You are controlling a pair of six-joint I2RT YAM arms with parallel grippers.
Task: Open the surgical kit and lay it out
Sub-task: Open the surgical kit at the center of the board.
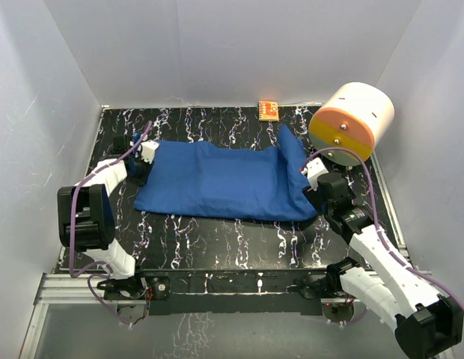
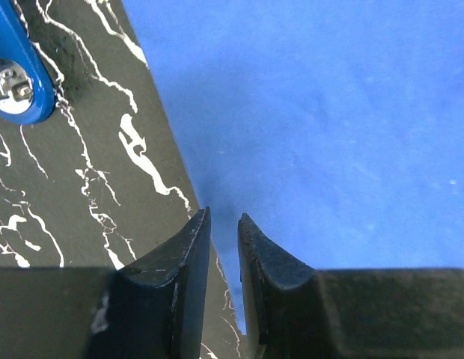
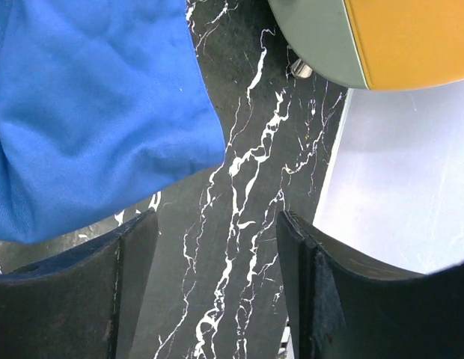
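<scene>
The surgical kit (image 1: 217, 181) lies as a long royal-blue cloth bundle across the middle of the black marbled table, and only cloth shows. Its right end flap stands up in a peak (image 1: 288, 142). My left gripper (image 1: 146, 158) sits low at the bundle's left edge. In the left wrist view its fingers (image 2: 223, 217) stand a narrow gap apart over the cloth edge (image 2: 314, 112), nothing pinched between them. My right gripper (image 1: 313, 182) is at the bundle's right end. It (image 3: 217, 221) is open over bare table, the cloth corner (image 3: 90, 112) just to its upper left.
A big white-and-orange cylinder (image 1: 352, 123) lies on its side at the back right, close above the right gripper, and shows again as the cylinder (image 3: 397, 37) in the right wrist view. A small orange box (image 1: 269, 111) sits at the back edge. A blue rounded piece (image 2: 15, 75) lies left of the cloth.
</scene>
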